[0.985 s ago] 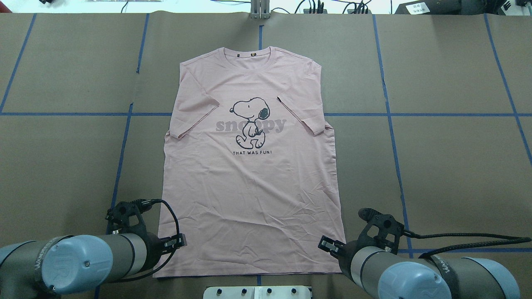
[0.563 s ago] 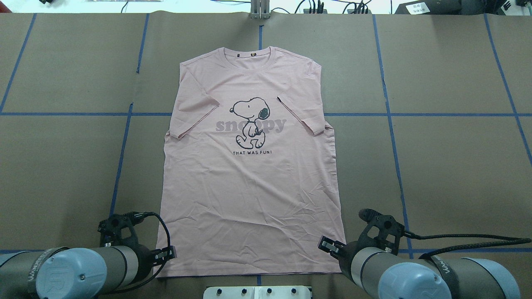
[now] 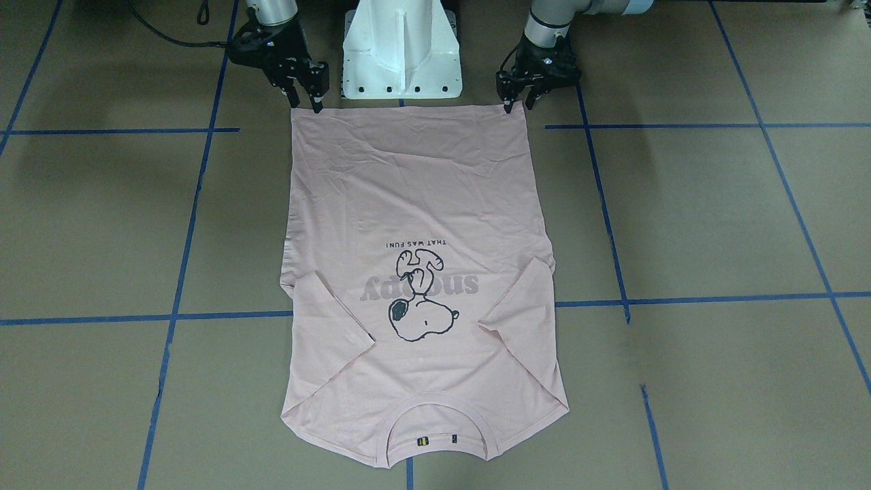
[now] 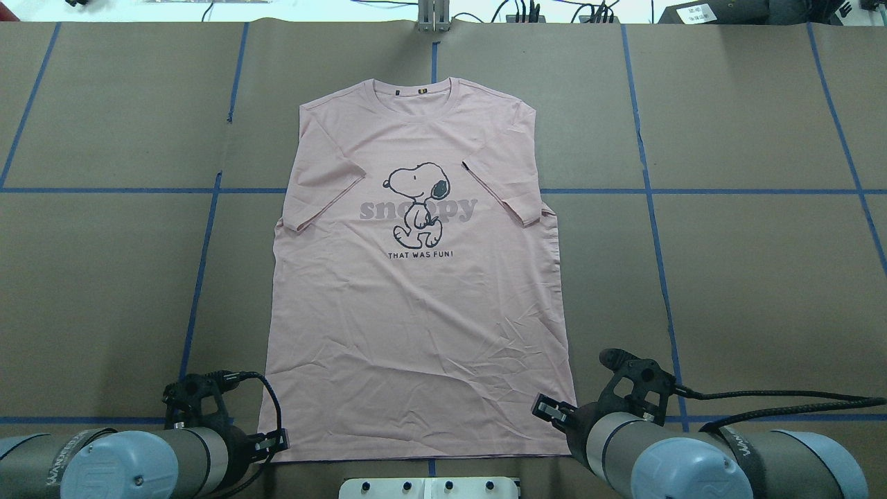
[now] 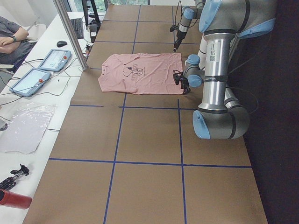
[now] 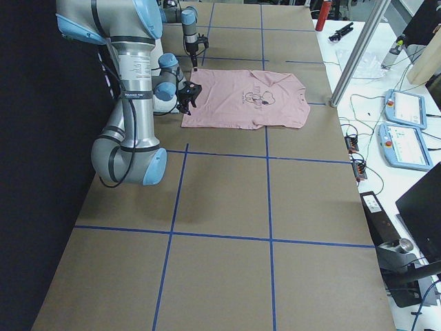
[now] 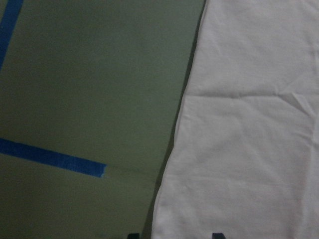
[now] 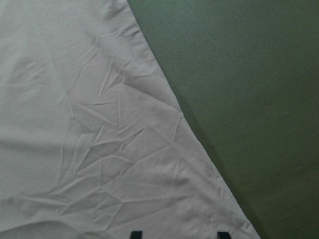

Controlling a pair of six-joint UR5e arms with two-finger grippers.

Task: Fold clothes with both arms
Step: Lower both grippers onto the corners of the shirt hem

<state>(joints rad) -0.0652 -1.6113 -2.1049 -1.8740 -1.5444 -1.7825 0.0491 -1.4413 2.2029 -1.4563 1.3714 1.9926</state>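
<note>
Jaws of the left gripper (image 3: 518,103) stand apart and hold nothing. In its wrist view the two fingertips (image 7: 215,235) straddle the side edge of the pink T-shirt (image 4: 416,312) close to the hem corner. Jaws of the right gripper (image 3: 307,102) are likewise parted and empty, both tips over cloth just inside the opposite hem corner. Whether either touches the fabric I cannot tell. The T-shirt lies flat and print-up on the brown table (image 4: 762,277), hem toward the white pedestal base (image 3: 401,54), collar (image 4: 416,116) at the far side, Snoopy drawing (image 4: 418,204) on the chest — both sleeves lie in against the body. Blue tape lines (image 4: 651,208) cross the table around it.
</note>
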